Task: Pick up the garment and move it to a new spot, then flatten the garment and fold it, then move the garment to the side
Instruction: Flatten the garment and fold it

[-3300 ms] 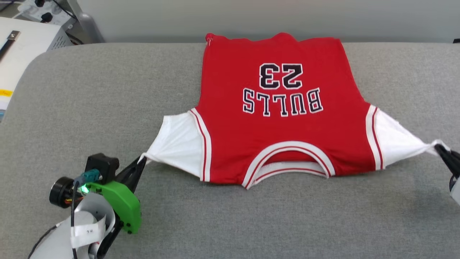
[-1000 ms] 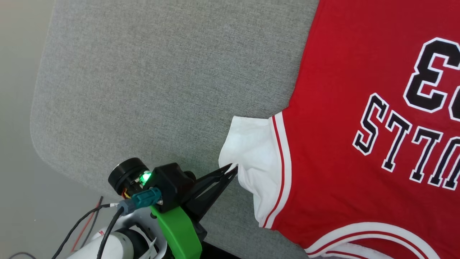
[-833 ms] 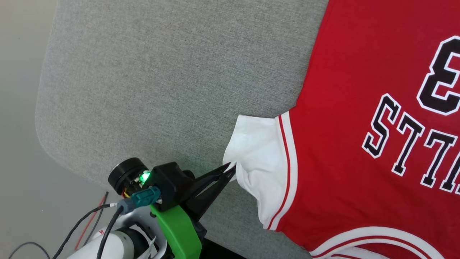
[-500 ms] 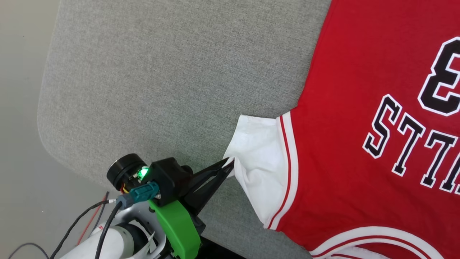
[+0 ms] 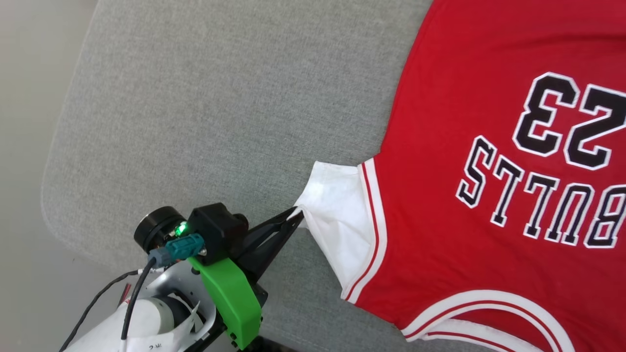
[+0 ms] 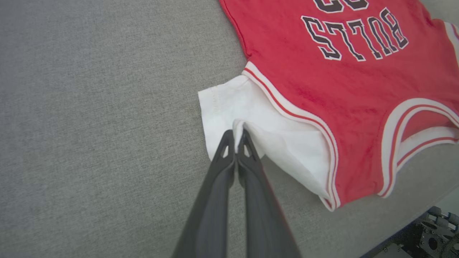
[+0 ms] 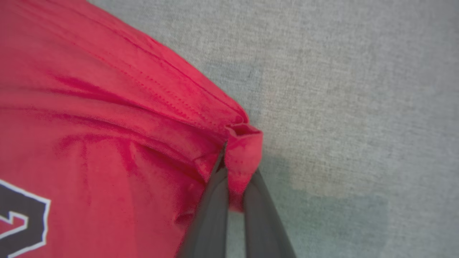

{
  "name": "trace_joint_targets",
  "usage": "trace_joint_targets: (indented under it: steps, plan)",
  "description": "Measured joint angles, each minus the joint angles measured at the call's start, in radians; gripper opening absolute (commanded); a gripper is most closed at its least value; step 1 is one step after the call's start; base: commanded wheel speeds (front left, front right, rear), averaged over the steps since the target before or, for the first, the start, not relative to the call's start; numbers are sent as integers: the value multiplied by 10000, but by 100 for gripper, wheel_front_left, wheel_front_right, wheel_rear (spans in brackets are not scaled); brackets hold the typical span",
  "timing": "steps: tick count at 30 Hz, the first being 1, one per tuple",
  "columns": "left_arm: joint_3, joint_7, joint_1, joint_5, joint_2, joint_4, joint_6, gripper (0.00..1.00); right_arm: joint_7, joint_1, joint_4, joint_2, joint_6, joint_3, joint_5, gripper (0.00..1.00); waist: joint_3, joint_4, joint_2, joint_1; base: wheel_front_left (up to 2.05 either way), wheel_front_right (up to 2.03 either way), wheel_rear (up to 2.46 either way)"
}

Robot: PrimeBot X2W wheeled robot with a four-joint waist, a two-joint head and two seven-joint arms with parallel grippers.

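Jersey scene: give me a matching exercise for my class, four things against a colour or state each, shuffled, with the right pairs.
Things:
1. left gripper
2. right gripper
3. lettering
4. table

Colour or state:
A. grey
B. shut on red corner
C. black, outlined white
D. shut on white sleeve

Pairs: 1-D, 2-B, 3-C, 4-A
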Motion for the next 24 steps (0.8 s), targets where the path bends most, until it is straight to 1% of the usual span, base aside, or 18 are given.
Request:
trace_joint_targets:
  steps: [4, 11, 15, 20, 24]
  plan:
    - [113, -56, 45, -163, 52, 182, 125, 0, -276, 1066, -148, 40, 0, 194, 77, 0, -597, -298, 0, 0, 0, 0, 0]
    - [173, -102, 429, -334, 161, 324, 341, 0, -376, 3110, -577, 437, 0, -150, 297, 0, -1665, -914, 0, 0, 0, 0, 0]
    - [205, -148, 700, -495, 244, 435, 514, 0, -314, 4313, -1051, 731, 0, -583, 360, 0, -2238, -1305, 0, 0, 0, 0, 0]
    - [301, -422, 989, -573, 215, 525, 696, 0, -136, 5962, -1854, 1129, 0, -1225, 382, 0, -2884, -1803, 0, -1, 0, 0, 0]
    - [351, -686, 1143, -671, 21, 685, 811, 0, 10, 7236, -2665, 1592, 0, -1891, 380, 0, -3326, -2160, 0, -1, 0, 0, 0]
